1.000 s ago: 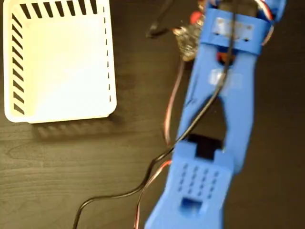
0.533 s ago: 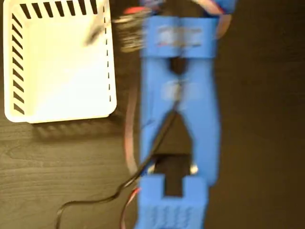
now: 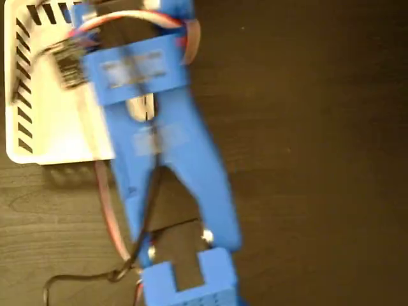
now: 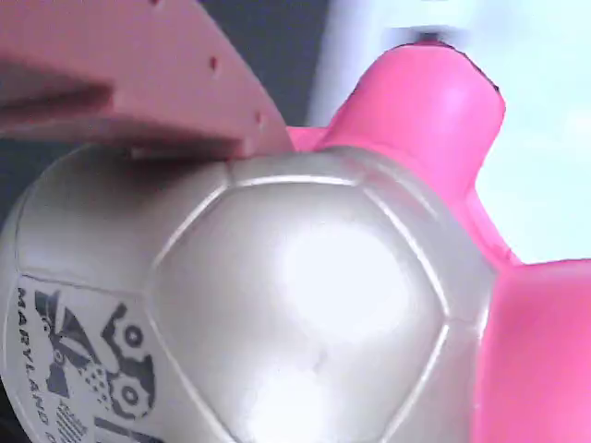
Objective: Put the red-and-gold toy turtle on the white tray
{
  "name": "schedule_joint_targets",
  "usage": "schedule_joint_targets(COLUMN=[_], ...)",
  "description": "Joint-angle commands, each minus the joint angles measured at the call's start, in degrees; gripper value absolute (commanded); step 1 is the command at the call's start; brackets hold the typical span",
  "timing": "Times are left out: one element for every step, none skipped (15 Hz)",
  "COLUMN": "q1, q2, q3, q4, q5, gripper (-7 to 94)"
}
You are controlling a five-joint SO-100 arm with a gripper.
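Blue plastic robot arm [image 3: 166, 159] over white slotted plastic tray [image 3: 25, 127] on dark wood table [image 3: 306, 127]. Gripper [image 4: 185, 120] squeezing squishy red-and-gold toy turtle [image 4: 305, 305] — carry step. Next, I think: get over tray middle, lower, let go.

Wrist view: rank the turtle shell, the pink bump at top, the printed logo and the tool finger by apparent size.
1. turtle shell
2-3. tool finger and pink bump: too alike, and the finger is nearer
4. printed logo, partly cropped
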Motion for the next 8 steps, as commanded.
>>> schedule_joint_targets(q1=[-3.3, -4.5, -5.4, -6.0, -6.6, -7.2, -7.9, -8.5], q2=[2.4, 2.5, 2.9, 2.6, 2.1, 1.4, 0.7, 0.1], q3=[-0.2, 3.6, 7.4, 9.5, 10.6, 11.4, 11.9, 12.1], q4=[-1.4, -4.0, -7.2, -8.8, -9.4, -9.9, -9.9, -10.1], q5=[1.1, 1.2, 1.2, 1.2, 1.3, 1.9, 2.4, 2.9], gripper=[0, 3, 7, 6, 5, 3, 3, 3])
